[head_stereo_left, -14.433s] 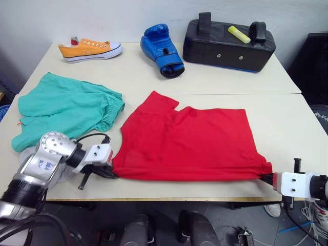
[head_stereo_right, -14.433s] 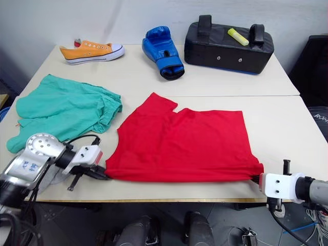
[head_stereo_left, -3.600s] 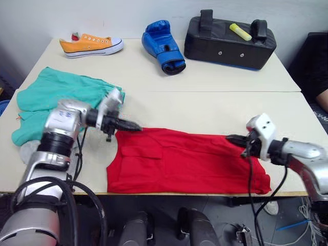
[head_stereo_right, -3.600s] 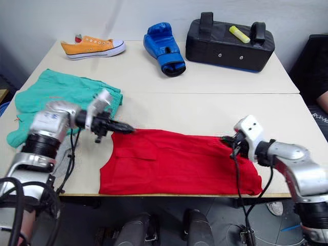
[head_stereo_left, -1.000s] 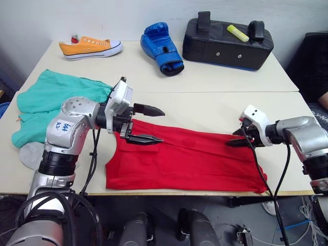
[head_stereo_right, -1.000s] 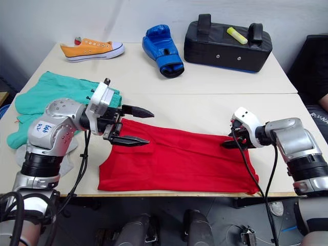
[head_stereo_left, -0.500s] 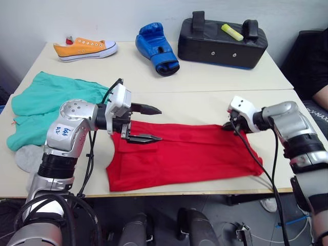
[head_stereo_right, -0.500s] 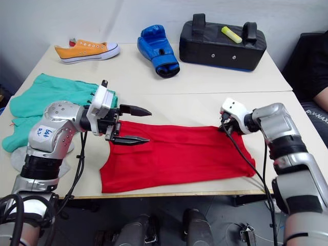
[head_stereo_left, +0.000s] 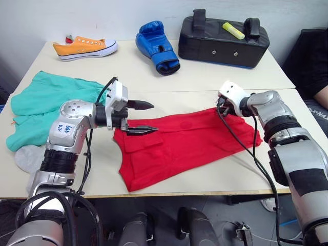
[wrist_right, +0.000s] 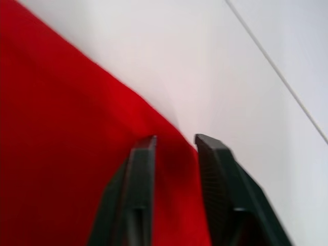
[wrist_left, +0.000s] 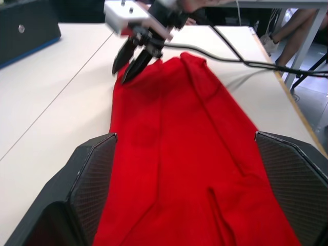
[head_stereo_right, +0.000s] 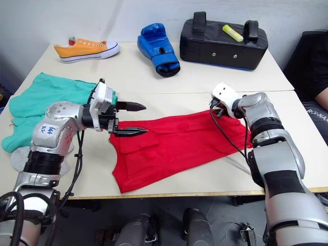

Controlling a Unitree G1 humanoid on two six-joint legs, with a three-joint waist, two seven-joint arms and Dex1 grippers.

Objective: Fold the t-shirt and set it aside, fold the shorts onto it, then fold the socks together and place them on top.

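Note:
The red t-shirt point(head_stereo_left: 179, 146) lies folded into a long band, skewed across the near part of the table. My right gripper point(head_stereo_left: 220, 108) is at its far right corner, opening to let go of the cloth; in the right wrist view the red edge sits between the two fingers point(wrist_right: 141, 169). Above the shirt's left end my left gripper point(head_stereo_left: 154, 117) hangs open, nothing between its fingers point(wrist_left: 92, 174). The teal shorts point(head_stereo_left: 46, 102) are spread out at the table's left. The grey socks point(head_stereo_left: 25, 156) lie by the near left edge, partly behind my left arm.
Along the far edge of the table point(head_stereo_left: 205, 77) stand an orange sneaker point(head_stereo_left: 84, 47), a blue boxing glove point(head_stereo_left: 158, 46) and a black pad point(head_stereo_left: 223, 38) with a yellow item point(head_stereo_left: 233, 31) on it. A person's arm point(head_stereo_left: 320, 95) shows at the right edge.
My right gripper has drawn the t-shirt's right corner away from me and to the left, so the band now lies askew. The left gripper has opened over the left end.

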